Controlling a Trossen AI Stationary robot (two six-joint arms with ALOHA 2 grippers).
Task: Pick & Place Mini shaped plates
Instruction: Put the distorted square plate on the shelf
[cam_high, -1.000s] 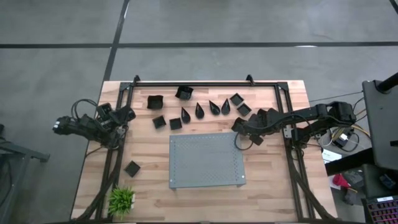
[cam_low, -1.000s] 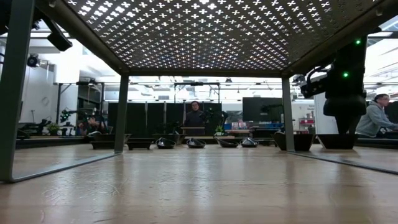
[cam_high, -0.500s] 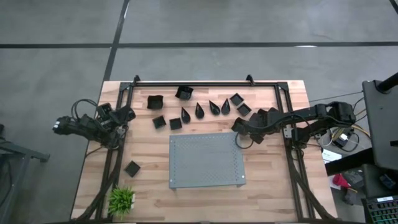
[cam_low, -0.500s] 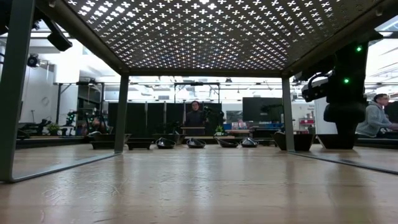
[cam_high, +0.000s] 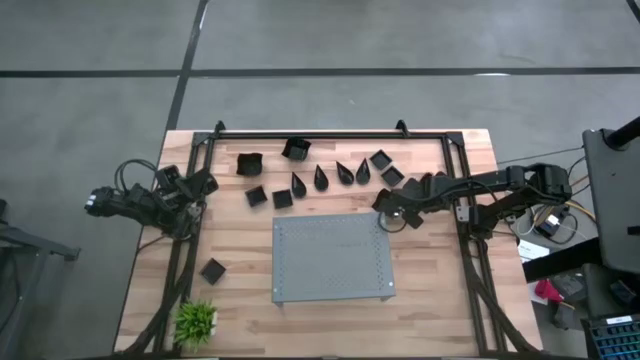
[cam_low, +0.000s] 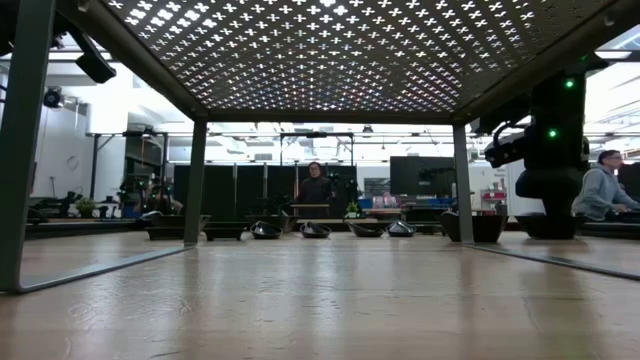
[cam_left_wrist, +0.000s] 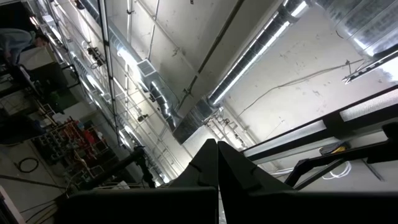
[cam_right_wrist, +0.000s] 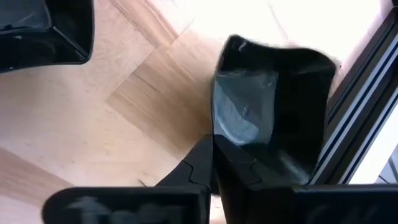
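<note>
The right gripper (cam_high: 388, 208), fingers pressed together on the rim of a square mini plate (cam_right_wrist: 273, 106), sits at the grey perforated board's (cam_high: 332, 257) far right corner (more plates (cam_high: 320, 177) lie beyond the board's far edge). The left gripper (cam_left_wrist: 217, 163) rests shut and empty over the table's left side.

Tiny black square and teardrop plates (cam_high: 320, 178), scattered behind the board.

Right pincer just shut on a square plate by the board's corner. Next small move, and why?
Probably a short straight lift. The right pincer is shut on the wall of a square mini plate that seems to sit on the table, beside the grey perforated board. Lifting first should clear the board's raised edge before any sideways carry. The left pincer waits shut at the table's left edge.
</note>
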